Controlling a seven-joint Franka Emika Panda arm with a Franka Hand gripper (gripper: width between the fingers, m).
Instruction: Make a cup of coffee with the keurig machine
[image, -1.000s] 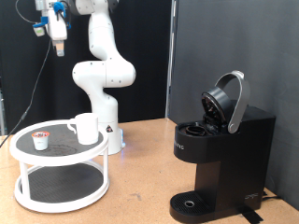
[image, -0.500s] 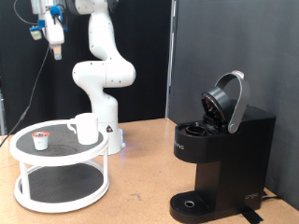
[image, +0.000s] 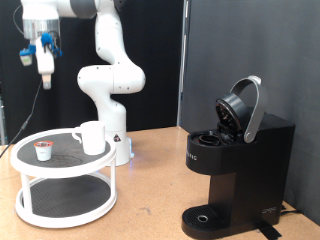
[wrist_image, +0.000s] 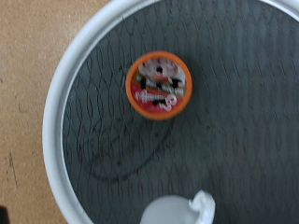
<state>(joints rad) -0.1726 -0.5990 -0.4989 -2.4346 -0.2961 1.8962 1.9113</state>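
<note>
The black keurig machine (image: 238, 165) stands at the exterior view's right with its rounded lid raised. The white cup (image: 91, 137) stands on the top shelf of a round white two-tier stand (image: 66, 172), handle towards the exterior view's left. A small white pod with a reddish top (image: 43, 151) sits on the same shelf, to the left of the cup. My gripper (image: 46, 72) hangs high above the stand's left side, fingers pointing down, with nothing seen between them. The wrist view looks straight down on the pod (wrist_image: 159, 86) and part of the cup (wrist_image: 179, 209); no fingers show there.
The white arm's base (image: 112, 90) stands behind the stand. The stand's dark mesh shelf (wrist_image: 234, 112) has a white rim (wrist_image: 56, 103). A wooden table top (image: 150, 200) lies between the stand and the machine. A black curtain hangs behind.
My gripper has moved down and towards the exterior view's left, from the top edge to a spot above the stand's left side. Cup, pod and machine have not moved.
</note>
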